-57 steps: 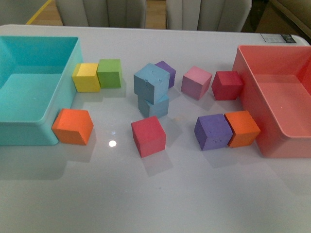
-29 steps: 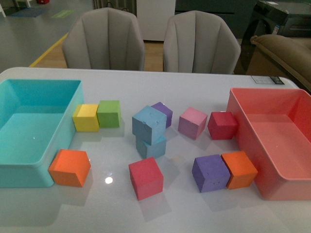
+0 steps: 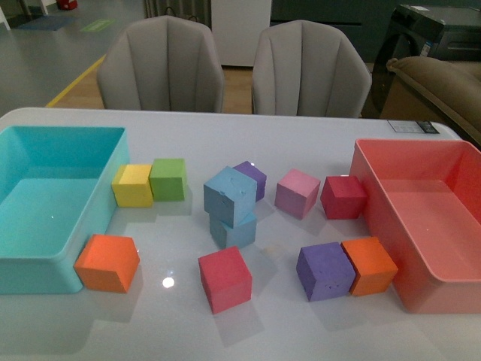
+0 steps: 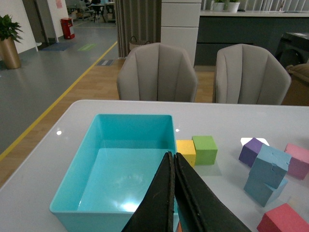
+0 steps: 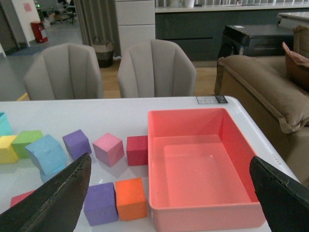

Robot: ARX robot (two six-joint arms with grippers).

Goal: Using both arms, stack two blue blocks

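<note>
Two sky-blue cubes stand stacked at the table's middle: the upper blue block [image 3: 231,195] sits turned and a little askew on the lower blue block [image 3: 237,229]. Both also show in the left wrist view, upper [image 4: 270,166] on lower [image 4: 260,189], and the upper one in the right wrist view [image 5: 46,153]. Neither arm shows in the front view. My left gripper [image 4: 172,157] is shut and empty, raised just short of the teal bin [image 4: 82,175]. My right gripper [image 5: 169,193] is wide open and empty, pointing toward the pink bin [image 5: 231,137].
Around the stack lie yellow [image 3: 133,185], green [image 3: 168,179], purple [image 3: 252,177], pink [image 3: 297,193] and dark red [image 3: 344,197] cubes, a red cube [image 3: 225,279], an orange cube [image 3: 107,262], and a purple [image 3: 325,271] and orange [image 3: 369,265] pair. Teal bin [image 3: 98,169] left, pink bin [image 3: 376,188] right.
The front view has tilted upward, so the chairs and room behind the table came into view. The cubes and the blue stack have not moved.
</note>
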